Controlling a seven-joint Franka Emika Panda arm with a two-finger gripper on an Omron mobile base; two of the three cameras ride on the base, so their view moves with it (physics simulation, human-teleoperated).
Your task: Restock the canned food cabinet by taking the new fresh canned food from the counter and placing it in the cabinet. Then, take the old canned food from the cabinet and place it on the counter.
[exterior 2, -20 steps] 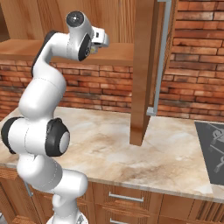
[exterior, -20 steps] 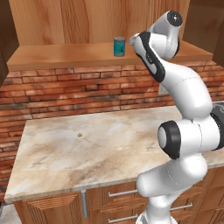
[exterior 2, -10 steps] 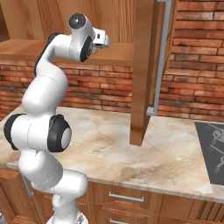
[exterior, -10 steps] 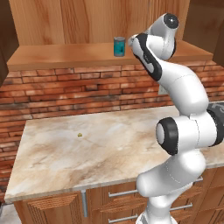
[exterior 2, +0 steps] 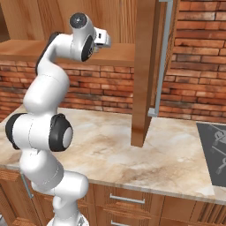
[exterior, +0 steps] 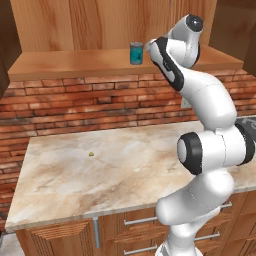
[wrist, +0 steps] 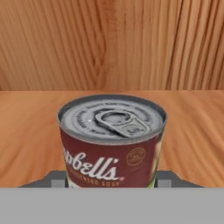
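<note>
A beige marble counter (exterior: pixel 125 170) is seen below a red brick wall, with the wooden cabinet (exterior: pixel 70 62) shelf above. Two cans are counted: one teal-blue can (exterior: pixel 136 53) stands upright on the shelf, and one red-labelled can (wrist: pixel 111 140) sits on that shelf between the fingers. The gripper (wrist: pixel 113 177) is now clenched, seemingly on the red-labelled can, where a second ago it was spread wide.

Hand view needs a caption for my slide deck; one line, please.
Gripper shut on a red-labelled soup can with a pull-tab lid, standing upright on the wooden cabinet shelf.
</note>
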